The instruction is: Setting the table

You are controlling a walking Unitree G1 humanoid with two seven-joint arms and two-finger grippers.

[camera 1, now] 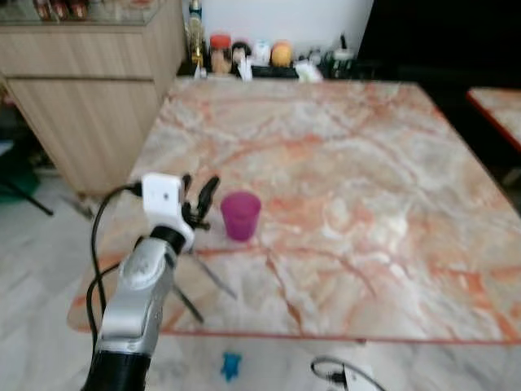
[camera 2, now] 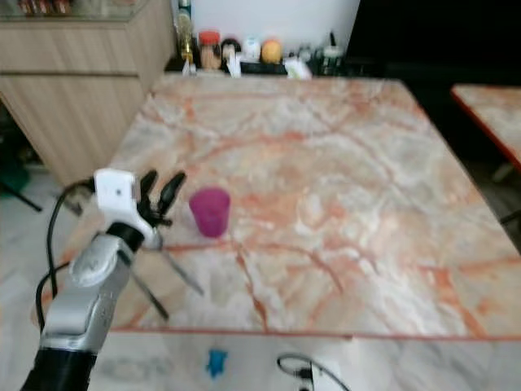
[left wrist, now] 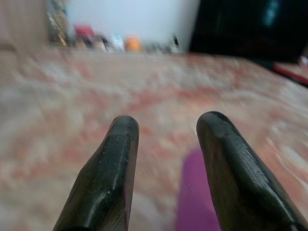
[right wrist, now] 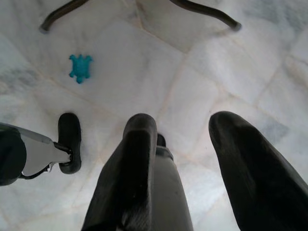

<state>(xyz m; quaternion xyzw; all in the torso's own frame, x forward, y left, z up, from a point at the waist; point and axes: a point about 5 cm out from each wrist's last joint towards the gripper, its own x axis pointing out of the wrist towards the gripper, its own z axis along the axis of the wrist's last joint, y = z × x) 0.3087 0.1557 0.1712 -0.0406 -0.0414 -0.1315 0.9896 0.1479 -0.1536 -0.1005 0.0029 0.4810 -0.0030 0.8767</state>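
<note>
Magenta and upright, the small plastic cup [camera 1: 241, 215] stands on the marble tabletop [camera 1: 342, 187] near its front-left corner, just beside the left gripper [camera 1: 200, 198], whose parted fingers grasp nothing, probably lined up to take it, while the right gripper [right wrist: 185, 159] hangs open over the floor.

Soft even daylight, mild blur throughout.

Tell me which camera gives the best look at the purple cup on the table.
The left eye view: the purple cup stands whole and upright on the marble table, just beside the open left end effector. The right eye view shows much the same. The left wrist view catches a blurred purple part behind one finger. The right wrist view faces the floor.
</note>
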